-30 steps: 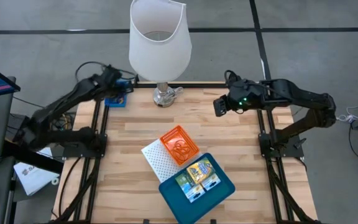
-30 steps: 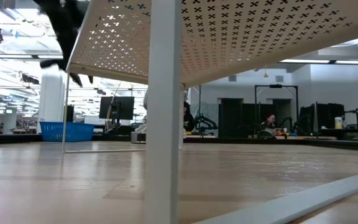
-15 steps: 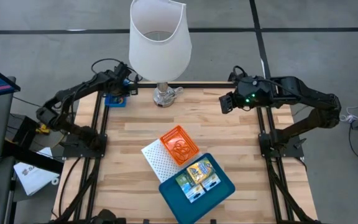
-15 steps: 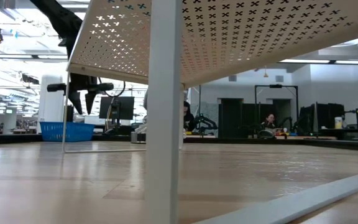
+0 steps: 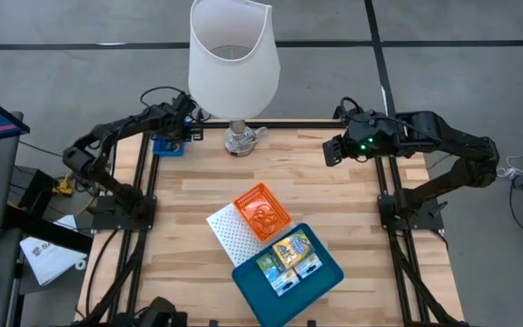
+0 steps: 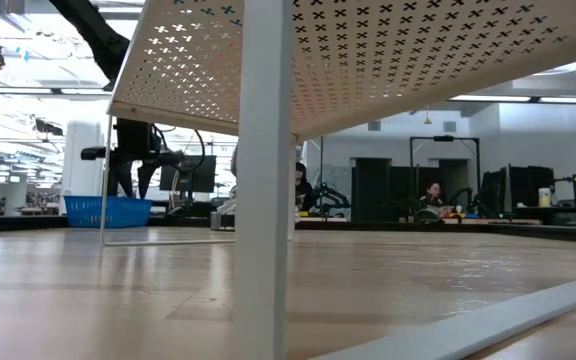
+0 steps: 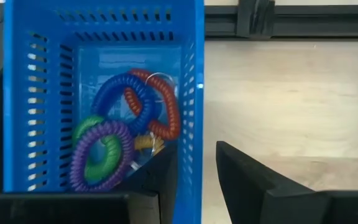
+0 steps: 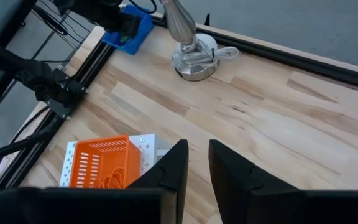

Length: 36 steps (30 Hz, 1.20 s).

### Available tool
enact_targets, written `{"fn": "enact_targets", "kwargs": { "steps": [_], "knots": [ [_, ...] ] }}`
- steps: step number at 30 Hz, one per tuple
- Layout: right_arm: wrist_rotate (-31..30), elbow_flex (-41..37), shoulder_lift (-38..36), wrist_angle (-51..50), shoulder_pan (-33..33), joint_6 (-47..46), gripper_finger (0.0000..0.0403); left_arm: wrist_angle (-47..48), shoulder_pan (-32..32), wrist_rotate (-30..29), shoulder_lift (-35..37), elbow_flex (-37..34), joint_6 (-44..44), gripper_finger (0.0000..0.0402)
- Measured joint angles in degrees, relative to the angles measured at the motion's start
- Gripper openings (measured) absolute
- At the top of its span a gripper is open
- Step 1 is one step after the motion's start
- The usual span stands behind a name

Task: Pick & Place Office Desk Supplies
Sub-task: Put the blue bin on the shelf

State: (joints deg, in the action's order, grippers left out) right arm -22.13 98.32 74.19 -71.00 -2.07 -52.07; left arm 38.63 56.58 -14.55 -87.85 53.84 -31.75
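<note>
I see the wooden table (image 5: 198, 195) filling the middle of the frame. White lamp (image 5: 233, 64) stands at top centre, its metal base (image 5: 240, 140) on the table's far edge. Left gripper (image 5: 178, 127) sits at the upper left, over a small blue basket (image 5: 167, 146) at the table corner. Right gripper (image 5: 332, 151) hovers at the upper right, above bare wood. Lower centre: orange basket (image 5: 261, 212) resting on a white perforated rack (image 5: 228, 233), touching a teal tray (image 5: 325, 272) that holds about four small printed boxes (image 5: 289, 255).

White lamp (image 5: 232, 64) stands at table (image 5: 334, 195) edge.
</note>
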Motion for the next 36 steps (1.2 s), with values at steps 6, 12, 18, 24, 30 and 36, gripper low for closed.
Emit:
{"fn": "enact_targets", "kwargs": {
  "steps": [6,12,18,24,30,36],
  "knots": [
    [0.0,0.0,0.0,-0.5,0.0,0.0,0.0062,-1.8,0.5,0.0,-2.1,0.0,1.4,0.0102],
    [0.2,0.0,0.0,-0.6,0.0,-0.5,0.0062,-3.8,0.9,-0.2,-4.1,0.0,3.0,0.0101],
    [0.6,0.0,0.0,-0.7,0.1,-0.5,0.0062,-5.0,1.2,-1.7,-4.1,0.0,5.5,0.0062],
    [0.7,0.0,0.0,-0.7,0.1,-0.5,0.0062,-5.3,1.6,-1.6,-4.1,0.0,7.6,0.0011],
    [1.1,0.0,0.0,-0.6,0.2,-0.4,0.0062,-4.3,1.1,-2.0,-3.4,0.0,10.4,0.0006],
    [1.1,0.0,0.0,-0.4,1.2,-0.3,0.0062,-1.2,-1.6,-3.7,-0.2,0.0,11.1,0.0003]
  ]
}}
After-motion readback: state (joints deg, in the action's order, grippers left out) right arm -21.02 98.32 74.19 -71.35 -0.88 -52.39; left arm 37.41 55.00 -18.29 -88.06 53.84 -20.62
